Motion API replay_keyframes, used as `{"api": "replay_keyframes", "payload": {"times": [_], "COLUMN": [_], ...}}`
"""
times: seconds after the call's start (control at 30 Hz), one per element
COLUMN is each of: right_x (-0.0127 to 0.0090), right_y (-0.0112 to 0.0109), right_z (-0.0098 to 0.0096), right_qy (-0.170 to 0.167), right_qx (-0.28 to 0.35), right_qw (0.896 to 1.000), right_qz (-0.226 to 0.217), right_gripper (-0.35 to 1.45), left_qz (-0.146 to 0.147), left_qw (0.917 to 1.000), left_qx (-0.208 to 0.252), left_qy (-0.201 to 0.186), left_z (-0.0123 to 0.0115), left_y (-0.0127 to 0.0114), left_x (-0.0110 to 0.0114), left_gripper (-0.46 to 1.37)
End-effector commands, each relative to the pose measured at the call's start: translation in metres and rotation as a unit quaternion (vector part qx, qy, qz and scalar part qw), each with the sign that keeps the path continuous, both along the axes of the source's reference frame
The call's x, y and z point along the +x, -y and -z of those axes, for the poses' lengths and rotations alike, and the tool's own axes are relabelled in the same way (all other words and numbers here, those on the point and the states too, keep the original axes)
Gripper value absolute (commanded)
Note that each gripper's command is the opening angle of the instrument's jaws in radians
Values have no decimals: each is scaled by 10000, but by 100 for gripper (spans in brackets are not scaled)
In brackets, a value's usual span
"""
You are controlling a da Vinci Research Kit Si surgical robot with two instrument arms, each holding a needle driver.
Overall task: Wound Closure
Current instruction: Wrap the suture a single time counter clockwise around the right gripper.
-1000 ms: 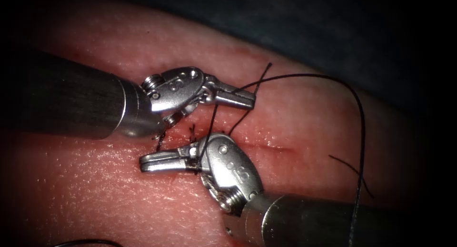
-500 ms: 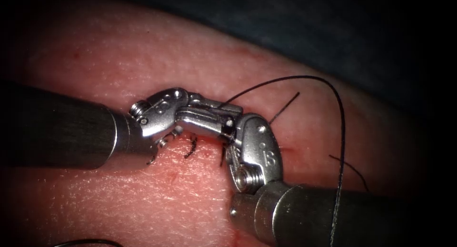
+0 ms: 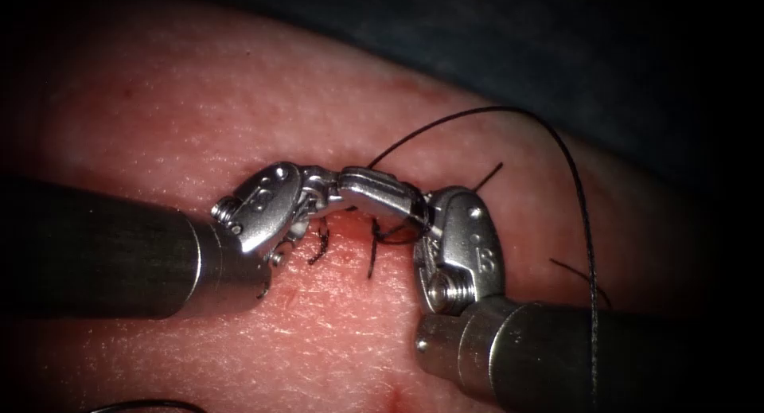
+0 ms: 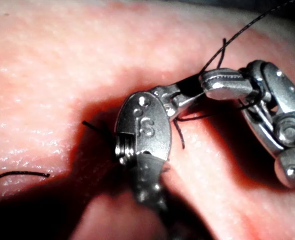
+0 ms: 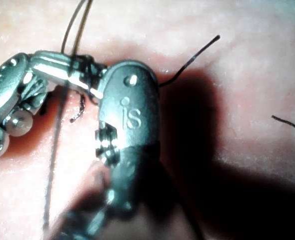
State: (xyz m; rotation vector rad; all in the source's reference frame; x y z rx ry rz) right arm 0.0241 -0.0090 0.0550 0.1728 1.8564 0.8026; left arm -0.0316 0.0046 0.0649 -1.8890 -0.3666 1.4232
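Both steel tools now meet tip to tip at centre frame over the pink tissue's cut. We see the left tool clamped on black thread; right tool grip: cannot tell. Since a second ago, the right tool swung up from below the cut; curved needle unlocated.

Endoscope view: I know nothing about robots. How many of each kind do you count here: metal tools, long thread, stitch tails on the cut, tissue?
Metal tools: 2, the left tool and the right tool, whose jaws have the thread looped around them
Long thread: 1
Stitch tails on the cut: 2
Tissue: 1
Total: 6
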Motion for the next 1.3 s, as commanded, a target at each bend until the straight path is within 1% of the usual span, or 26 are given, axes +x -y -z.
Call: {"api": "replay_keyframes", "payload": {"times": [0.03,0.13,0.23,0.4,0.57,0.7,0.83,0.87,0.97,1.07,1.23,1.3], "right_x": [-1,-3,-7,-24,-32,-32,-31,-30,-28,-29,-34,-33], "right_y": [1,0,-2,-2,1,4,3,2,2,1,1,1], "right_z": [0,0,-1,-5,-9,-11,-10,-9,-4,-3,-2,-1], "right_qy": [2,9,63,231,434,407,343,306,248,206,107,-17], "right_qx": [0,-3,44,165,233,426,861,994,1125,1232,1661,2039], "right_qw": [10000,10000,9999,9991,9982,9974,9939,9925,9912,9899,9820,9742], "right_qz": [11,14,-94,-326,-353,-415,-597,-637,-654,-665,-890,-969], "right_gripper": [-35,-35,-35,-35,-35,-35,-35,-35,-35,-35,-35,-35], "left_qz": [120,258,330,625,716,784,749,692,558,528,494,456], "left_qw": [9999,9996,9994,9977,9972,9967,9960,9960,9963,9962,9962,9964], "left_qx": [-18,-52,-78,-43,-39,-170,-493,-559,-648,-696,-718,-710], "left_qy": [38,29,57,257,216,110,29,-9,-50,-42,-49,-97], "left_z": [0,-1,-3,-1,1,1,5,7,11,11,8,7], "left_y": [4,13,18,18,17,22,31,35,43,45,50,50], "left_x": [0,0,1,6,5,2,-4,-6,-16,-19,-18,-18], "left_gripper": [-35,-35,-35,-35,-35,-35,-35,-35,-35,-35,-35,-35]}}
